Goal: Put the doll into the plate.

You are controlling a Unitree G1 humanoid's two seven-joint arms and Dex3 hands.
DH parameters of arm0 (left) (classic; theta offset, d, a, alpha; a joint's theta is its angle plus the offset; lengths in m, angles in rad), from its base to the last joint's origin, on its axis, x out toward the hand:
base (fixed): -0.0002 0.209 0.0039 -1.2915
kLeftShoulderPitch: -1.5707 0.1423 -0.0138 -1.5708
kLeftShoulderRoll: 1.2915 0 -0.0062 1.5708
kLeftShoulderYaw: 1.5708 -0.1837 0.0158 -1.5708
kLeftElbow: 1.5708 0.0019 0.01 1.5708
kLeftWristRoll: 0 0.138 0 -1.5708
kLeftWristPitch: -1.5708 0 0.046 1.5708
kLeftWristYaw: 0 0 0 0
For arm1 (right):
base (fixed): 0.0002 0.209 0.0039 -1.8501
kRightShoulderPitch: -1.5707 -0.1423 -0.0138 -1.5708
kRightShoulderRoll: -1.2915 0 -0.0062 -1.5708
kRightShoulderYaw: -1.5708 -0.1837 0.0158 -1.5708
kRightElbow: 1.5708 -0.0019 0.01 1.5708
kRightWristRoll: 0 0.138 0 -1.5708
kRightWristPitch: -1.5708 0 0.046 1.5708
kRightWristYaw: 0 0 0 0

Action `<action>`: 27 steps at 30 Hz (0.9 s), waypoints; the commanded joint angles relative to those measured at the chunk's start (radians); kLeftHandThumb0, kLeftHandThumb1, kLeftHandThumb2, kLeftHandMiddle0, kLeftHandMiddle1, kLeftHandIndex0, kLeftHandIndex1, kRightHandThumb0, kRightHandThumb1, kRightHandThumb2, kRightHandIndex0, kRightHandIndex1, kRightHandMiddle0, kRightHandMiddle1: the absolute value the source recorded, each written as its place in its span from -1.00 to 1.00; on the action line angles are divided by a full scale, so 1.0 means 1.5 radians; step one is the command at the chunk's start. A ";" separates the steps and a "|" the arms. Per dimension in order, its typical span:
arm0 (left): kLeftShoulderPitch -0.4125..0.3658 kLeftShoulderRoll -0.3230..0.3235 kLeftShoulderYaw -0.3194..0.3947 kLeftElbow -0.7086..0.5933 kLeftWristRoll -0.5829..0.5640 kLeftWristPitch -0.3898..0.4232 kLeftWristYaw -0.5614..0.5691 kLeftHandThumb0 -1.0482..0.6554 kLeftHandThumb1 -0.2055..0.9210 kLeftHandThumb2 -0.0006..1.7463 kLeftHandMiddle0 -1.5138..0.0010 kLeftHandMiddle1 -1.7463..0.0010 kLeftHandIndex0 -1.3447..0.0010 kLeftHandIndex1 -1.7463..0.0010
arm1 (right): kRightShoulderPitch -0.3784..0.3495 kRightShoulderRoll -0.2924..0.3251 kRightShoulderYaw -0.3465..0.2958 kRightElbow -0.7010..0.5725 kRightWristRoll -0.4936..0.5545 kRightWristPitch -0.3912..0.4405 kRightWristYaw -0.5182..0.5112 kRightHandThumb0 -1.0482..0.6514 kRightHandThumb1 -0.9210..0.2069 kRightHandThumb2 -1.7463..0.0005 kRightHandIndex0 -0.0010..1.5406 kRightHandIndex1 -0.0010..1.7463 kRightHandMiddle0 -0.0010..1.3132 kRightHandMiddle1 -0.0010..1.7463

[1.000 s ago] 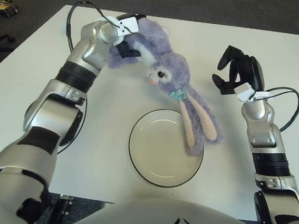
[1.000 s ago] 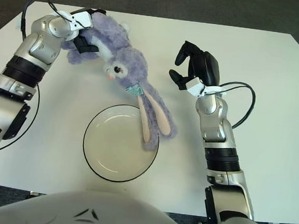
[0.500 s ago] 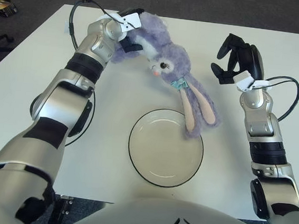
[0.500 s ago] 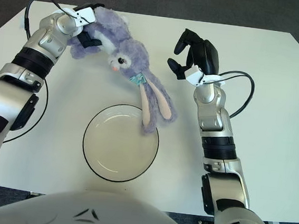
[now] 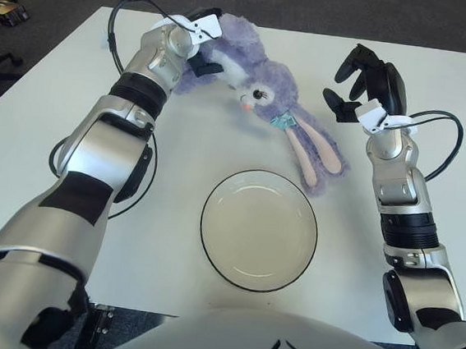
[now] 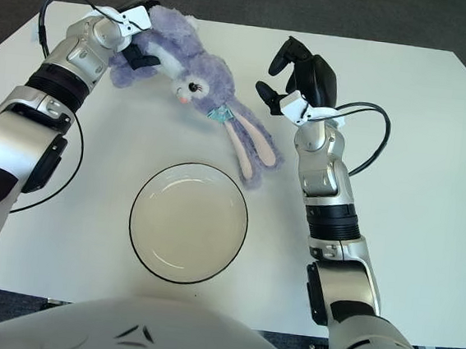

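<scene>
Both views look down from the robot's head, facing forward. They sit side by side, sharing the whole table.

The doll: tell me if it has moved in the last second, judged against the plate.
Yes. The doll, gripped by the left hand, has shifted toward the table's far edge; its ears overlapped the plate rim earlier and now lie clear of it.
</scene>
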 commanded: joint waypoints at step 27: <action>-0.023 -0.028 0.018 -0.005 -0.023 0.011 0.037 -0.34 -0.11 0.47 -0.68 -1.00 0.00 -0.91 | -0.077 -0.041 0.081 -0.056 -0.043 0.152 0.190 -0.86 -0.78 0.60 -0.93 -0.35 -1.00 -0.13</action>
